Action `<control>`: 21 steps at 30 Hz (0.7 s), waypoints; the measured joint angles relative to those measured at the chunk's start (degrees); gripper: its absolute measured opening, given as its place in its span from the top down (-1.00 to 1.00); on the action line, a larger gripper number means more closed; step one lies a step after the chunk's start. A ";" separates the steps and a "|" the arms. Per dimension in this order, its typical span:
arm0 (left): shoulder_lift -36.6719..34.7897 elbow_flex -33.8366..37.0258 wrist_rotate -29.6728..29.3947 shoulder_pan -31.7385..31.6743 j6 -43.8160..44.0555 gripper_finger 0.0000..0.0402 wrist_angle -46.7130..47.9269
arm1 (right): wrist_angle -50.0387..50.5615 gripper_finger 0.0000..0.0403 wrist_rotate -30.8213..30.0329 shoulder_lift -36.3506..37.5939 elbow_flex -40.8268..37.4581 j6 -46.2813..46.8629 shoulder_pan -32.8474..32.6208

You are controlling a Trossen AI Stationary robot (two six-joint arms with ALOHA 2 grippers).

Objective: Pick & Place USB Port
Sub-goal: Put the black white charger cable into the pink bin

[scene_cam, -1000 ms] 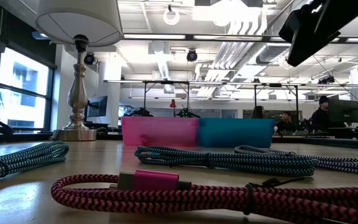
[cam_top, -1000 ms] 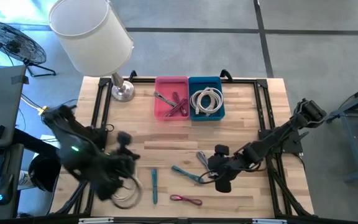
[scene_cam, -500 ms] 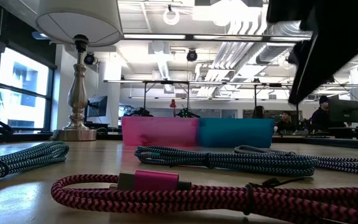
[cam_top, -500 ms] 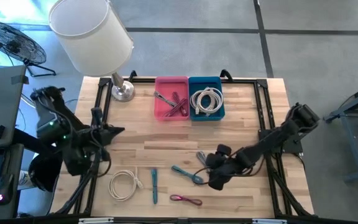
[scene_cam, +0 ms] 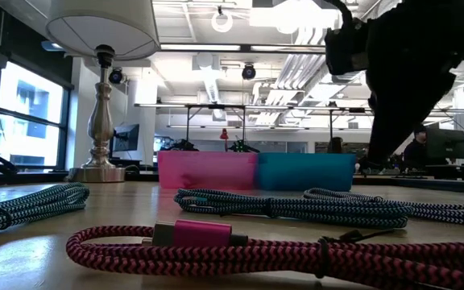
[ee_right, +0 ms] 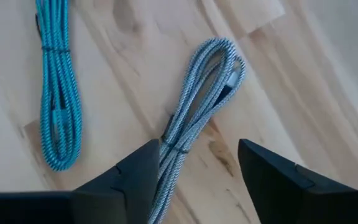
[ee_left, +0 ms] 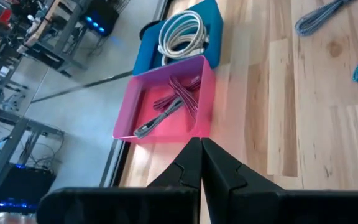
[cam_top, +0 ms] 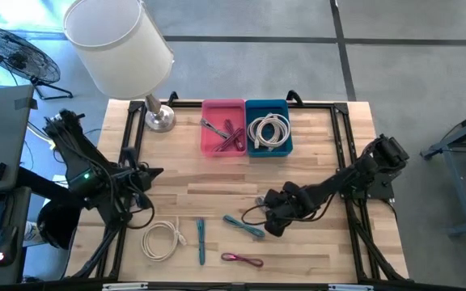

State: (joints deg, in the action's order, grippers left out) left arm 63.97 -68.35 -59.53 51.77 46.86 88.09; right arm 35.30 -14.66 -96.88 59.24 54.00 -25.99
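Several bundled USB cables lie flat on the wooden table: a grey braided one (cam_top: 260,202) (ee_right: 194,115), a blue-teal one (cam_top: 244,226) (ee_right: 57,93), a teal one (cam_top: 201,240), a magenta one (cam_top: 243,259) (scene_cam: 216,242) and a white coil (cam_top: 162,240). My right gripper (cam_top: 270,221) (ee_right: 197,168) is open and hovers over the grey cable's near end, one finger on either side, touching nothing. My left gripper (cam_top: 147,171) (ee_left: 201,163) is shut and empty near the table's left edge. It faces the pink bin (ee_left: 166,106).
The pink bin (cam_top: 223,127) holds dark cables. The blue bin (cam_top: 268,127) beside it holds a white coil. A lamp (cam_top: 118,44) stands on its base at the far left corner. Bare wood lies between the bins and the cables. People sit in the room beyond the table.
My left arm has drawn back from over the white coil near the table's near edge toward the left edge, and the coil now lies uncovered on the table. My right gripper has moved a little left and toward the far edge, closing on the grey cable.
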 joint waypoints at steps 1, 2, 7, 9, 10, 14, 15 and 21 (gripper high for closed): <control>0.01 0.38 0.00 0.02 0.01 1.00 -0.47 | -0.09 0.02 0.48 0.00 0.00 -0.01 0.15; 0.01 0.72 0.02 0.02 -0.01 1.00 -0.88 | -0.44 0.06 0.87 0.00 0.00 -0.06 0.14; 0.01 2.46 0.80 0.02 -0.02 1.00 -2.88 | -4.31 0.21 2.68 0.00 0.00 -2.43 0.13; 0.01 2.98 1.92 0.02 -0.03 1.00 -3.15 | -5.74 0.25 3.98 0.00 0.00 -3.46 0.13; 0.01 3.28 2.58 0.02 -0.01 1.00 -3.26 | -6.39 0.27 4.62 0.00 0.00 -3.92 0.15; 0.01 3.98 5.19 0.01 -0.01 1.00 -4.49 | -6.71 0.29 5.13 0.00 0.00 -5.30 0.14; 0.01 4.16 5.40 0.02 -0.02 1.00 -4.66 | -6.82 0.29 5.51 0.00 0.00 -6.15 0.13; 0.01 5.27 6.57 0.02 -0.01 1.00 -5.70 | -9.82 0.29 9.96 0.00 0.00 -11.42 0.10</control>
State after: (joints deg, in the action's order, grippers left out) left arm 63.99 -63.08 -52.96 51.79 46.85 82.39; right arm 25.49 -4.70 -96.88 59.24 42.57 -25.89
